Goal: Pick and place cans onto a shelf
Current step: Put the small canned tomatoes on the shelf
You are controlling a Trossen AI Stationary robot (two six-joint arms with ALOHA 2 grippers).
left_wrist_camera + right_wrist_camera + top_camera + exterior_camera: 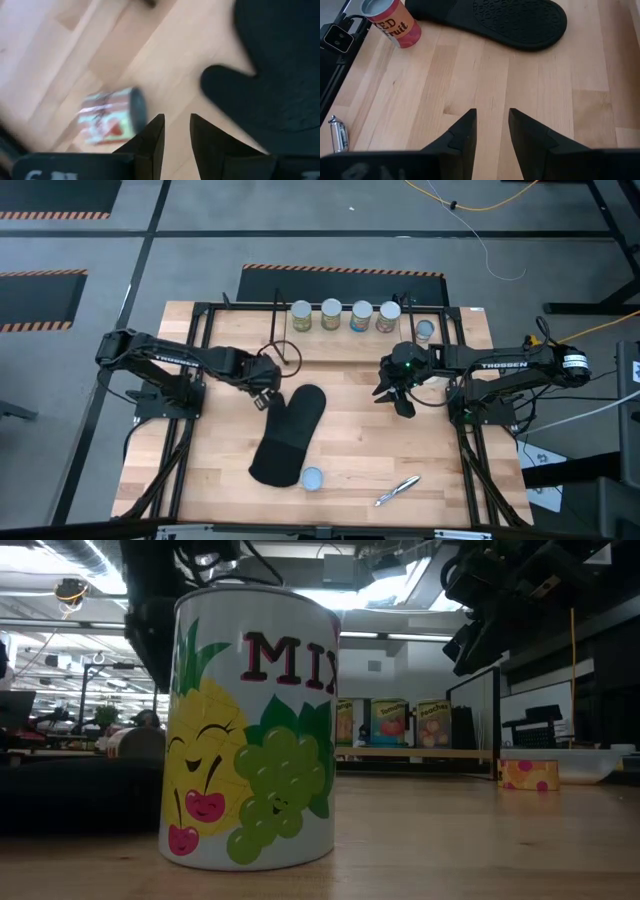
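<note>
Nearest the front edge of the table point(350, 450) stands a lone can point(312, 478) with a pale-blue top, its label showing cartoon fruit, touching the near end of a long black oven mitt point(290, 435). To its right lies a silvery pen-like thing point(397, 490), which is no part of the job.

Farther in, the two arms hang over the middle of the table. The left gripper point(266, 395) sits by the far end of the mitt, its fingers a little apart with nothing between them. Its wrist view shows a can lying on its side point(111, 116) on the wood just ahead of the fingers; I cannot pick that one out from above. The right gripper point(398, 392) hovers over bare wood to the right of the mitt, fingers likewise slightly spread and empty.

At the far edge is the shelf point(345, 335), with a row of four cans point(345, 315) on its top board. One more can point(425, 330) with a pale top sits just to the right of the row; whether it is on the shelf or beside it I cannot tell.

So I would judge the job roughly half done: four cans placed, and at least the near can, the tipped one and perhaps the far-right one left. Neither arm carries anything now.
</note>
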